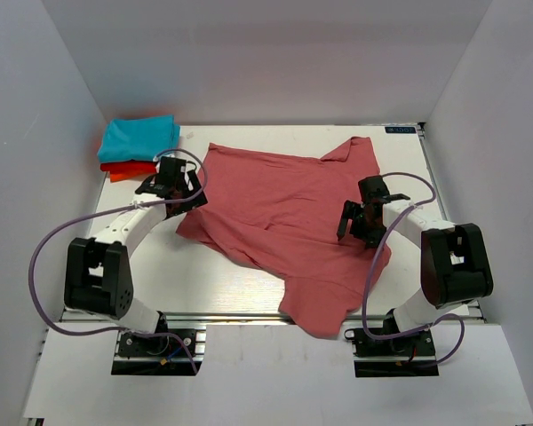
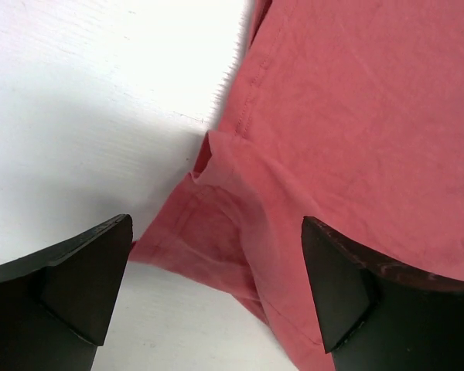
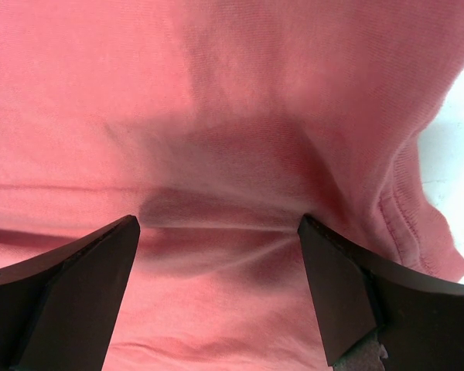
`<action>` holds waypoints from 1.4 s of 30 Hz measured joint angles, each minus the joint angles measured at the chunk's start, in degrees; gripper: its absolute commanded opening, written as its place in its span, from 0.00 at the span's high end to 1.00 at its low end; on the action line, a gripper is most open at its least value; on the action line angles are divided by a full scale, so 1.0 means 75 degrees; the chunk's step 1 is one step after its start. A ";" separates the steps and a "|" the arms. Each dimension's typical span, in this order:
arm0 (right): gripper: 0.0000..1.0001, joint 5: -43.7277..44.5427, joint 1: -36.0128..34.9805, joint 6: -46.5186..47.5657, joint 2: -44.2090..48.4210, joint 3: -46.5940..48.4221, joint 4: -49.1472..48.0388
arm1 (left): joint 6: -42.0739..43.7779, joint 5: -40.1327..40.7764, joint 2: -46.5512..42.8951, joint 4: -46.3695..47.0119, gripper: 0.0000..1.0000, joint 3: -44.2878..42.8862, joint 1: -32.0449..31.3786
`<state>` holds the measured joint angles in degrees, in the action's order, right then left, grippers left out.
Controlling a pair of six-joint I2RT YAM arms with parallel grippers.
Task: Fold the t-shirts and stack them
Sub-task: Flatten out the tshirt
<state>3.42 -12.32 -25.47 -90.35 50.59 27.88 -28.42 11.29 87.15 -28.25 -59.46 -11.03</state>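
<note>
The salmon-pink t-shirt (image 1: pixel 284 217) lies spread and rumpled across the middle of the table, its lower end reaching the near edge. My left gripper (image 1: pixel 179 191) is open over its left edge; the left wrist view shows a folded sleeve and hem (image 2: pixel 216 224) between the wide-apart jaws. My right gripper (image 1: pixel 362 222) is open and pressed down on the shirt's right side; the right wrist view shows a taut crease of cloth (image 3: pixel 216 224) between the fingertips. The turquoise tee (image 1: pixel 140 138) lies folded on the orange-red tee (image 1: pixel 124 169) at the back left.
White walls enclose the table on the left, back and right. A metal rail (image 1: pixel 249 318) runs along the near edge, with both arm bases on its near side. Bare white tabletop (image 1: pixel 186 275) shows in front of the left arm.
</note>
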 measured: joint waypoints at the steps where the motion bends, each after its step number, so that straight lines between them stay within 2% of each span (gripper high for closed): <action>1: 0.10 0.0050 0.0000 0.0000 0.0000 0.0000 0.0003 | -0.0009 0.0020 -0.0093 0.0003 0.00 0.0047 0.0000; 6: 0.10 0.0469 0.0160 -0.0009 -0.0117 0.0102 0.0111 | -0.0009 -0.0085 -0.0504 0.0239 0.00 0.0749 0.0000; 11: 0.10 0.0828 0.0527 0.0012 -0.0650 0.0659 0.0420 | 0.0020 -0.0833 -0.1498 0.0644 0.00 0.2022 0.0012; 20: 0.10 0.1005 0.1399 0.0731 -0.2366 0.2873 0.0691 | 0.0219 -0.1655 -0.1734 0.1064 0.00 0.2116 0.0012; 22: 0.10 0.0901 0.1463 0.0979 -0.2439 0.3194 0.0656 | 0.0256 -0.1947 -0.1693 0.1148 0.06 0.2116 0.0012; 25: 0.10 0.0688 0.1341 0.1236 -0.2087 0.3279 0.0577 | 0.0300 -0.2669 -0.1649 0.1431 0.16 0.2154 -0.0052; 28: 0.10 0.0539 0.1070 0.1320 -0.1142 0.2996 0.0475 | 0.0332 -0.3538 -0.1617 0.2084 0.24 0.2439 -0.0099; 31: 0.10 0.0434 0.0801 0.1291 -0.0111 0.2704 0.0472 | 0.0329 -0.4170 -0.1338 0.2369 0.27 0.2623 -0.0125; 36: 0.10 0.0376 0.0632 0.1204 0.1070 0.2008 0.0653 | 0.0367 -0.4095 -0.0988 0.2363 0.27 0.2620 -0.0160; 40: 0.10 0.0373 0.0632 0.1137 0.1539 0.1390 0.1061 | 0.0481 -0.3765 -0.1005 0.2378 0.27 0.2620 -0.0160; 42: 0.10 0.0373 0.0632 0.1110 0.1708 0.1198 0.1241 | 0.0536 -0.3695 -0.1000 0.2358 0.30 0.2620 -0.0160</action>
<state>6.22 -7.57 -17.15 -77.54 59.57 37.19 -24.40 -16.43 79.66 -10.57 -39.81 -12.23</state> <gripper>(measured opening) 0.904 0.722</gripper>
